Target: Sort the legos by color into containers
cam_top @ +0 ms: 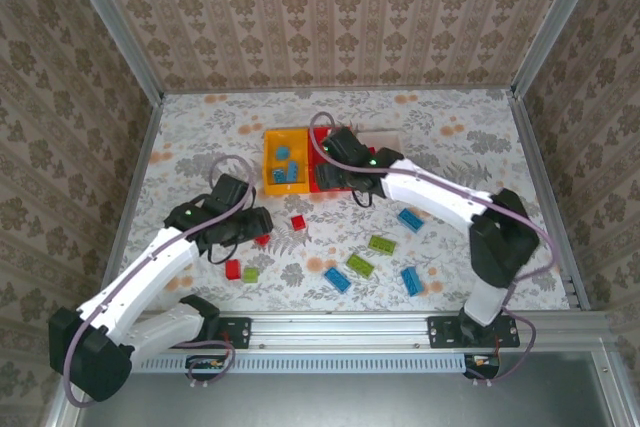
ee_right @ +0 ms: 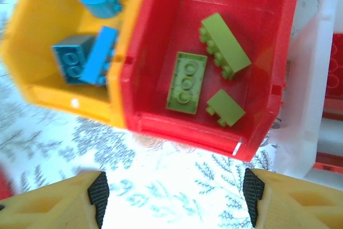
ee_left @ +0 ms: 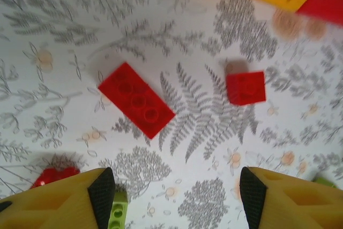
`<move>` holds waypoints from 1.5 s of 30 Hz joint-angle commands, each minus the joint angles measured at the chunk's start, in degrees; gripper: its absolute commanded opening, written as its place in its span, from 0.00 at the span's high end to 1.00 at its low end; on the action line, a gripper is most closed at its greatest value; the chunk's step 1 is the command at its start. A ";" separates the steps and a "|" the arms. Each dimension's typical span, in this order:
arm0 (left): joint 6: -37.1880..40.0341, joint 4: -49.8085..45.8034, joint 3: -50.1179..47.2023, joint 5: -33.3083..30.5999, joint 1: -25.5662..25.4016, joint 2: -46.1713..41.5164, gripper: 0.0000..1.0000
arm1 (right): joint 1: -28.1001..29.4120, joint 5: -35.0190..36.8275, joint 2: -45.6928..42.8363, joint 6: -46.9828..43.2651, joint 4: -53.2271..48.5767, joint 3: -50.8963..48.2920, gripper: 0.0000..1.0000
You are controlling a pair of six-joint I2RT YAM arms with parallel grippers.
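Left claw (ee_left: 177,199): wide and empty; dark ribbed pads (ee_left: 102,197) at the bottom corners of the wrist view, above the bare floral tabletop.
Red bricks: a long, flat studded one (ee_left: 136,99) lies diagonally left of centre. A square one (ee_left: 245,87) lies to its right, well apart, with open surface around both.
Right claw (ee_right: 176,197): wide and empty, low in its wrist view, with the red bin's near rim above it in the frame.
Yellow bin (ee_right: 59,97): upper left, glossy, holding blue bricks (ee_right: 99,54).
Red bin (ee_right: 182,127): side against the yellow bin, with three lime bricks (ee_right: 186,81) on its floor.
White bin (ee_right: 305,105): right edge, translucent wall beside the red bin.
Table (cam_top: 200,137): loose bricks (cam_top: 360,266) are scattered across the lower middle. There is free room at upper left and far right, bounded by metal rails (cam_top: 133,187).
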 commanded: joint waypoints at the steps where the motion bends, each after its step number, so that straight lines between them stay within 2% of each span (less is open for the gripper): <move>1: -0.55 -1.33 -1.09 5.94 -3.92 2.73 0.33 | 0.40 -4.80 -6.49 -4.67 6.87 -7.29 0.29; 4: -4.04 -0.62 0.58 8.74 -8.70 7.77 0.33 | 0.41 -9.13 -11.48 -5.33 7.87 -13.40 0.28; 8: -12.08 -1.08 3.81 14.22 -11.39 16.30 0.34 | 1.18 -14.09 -20.00 -7.54 7.80 -21.05 0.26; 14: -32.02 5.36 4.90 18.08 -17.03 25.28 0.32 | 1.98 -16.70 -31.95 -8.41 3.67 -29.31 0.25; 17: -40.08 8.16 7.19 16.89 -20.98 29.23 0.29 | 2.16 -16.61 -37.16 -7.94 0.69 -32.30 0.24; 26: -52.06 9.97 12.26 16.53 -24.36 36.65 0.25 | 2.50 -15.41 -47.30 -5.26 -2.11 -37.12 0.24; 32: -56.02 11.97 12.02 20.74 -25.82 40.42 0.27 | 2.51 -14.81 -49.63 -4.19 -1.69 -38.47 0.24; 38: -58.08 14.93 11.11 22.20 -26.66 41.83 0.37 | 2.46 -14.58 -50.25 -3.65 -1.19 -39.09 0.24; 41: -58.21 15.82 11.25 21.93 -26.82 42.47 0.49 | 2.50 -14.85 -50.52 -3.17 -1.00 -39.35 0.24; 45: -57.96 15.11 11.47 20.35 -26.75 41.94 0.70 | 2.46 -15.50 -51.34 -2.56 -0.97 -39.72 0.24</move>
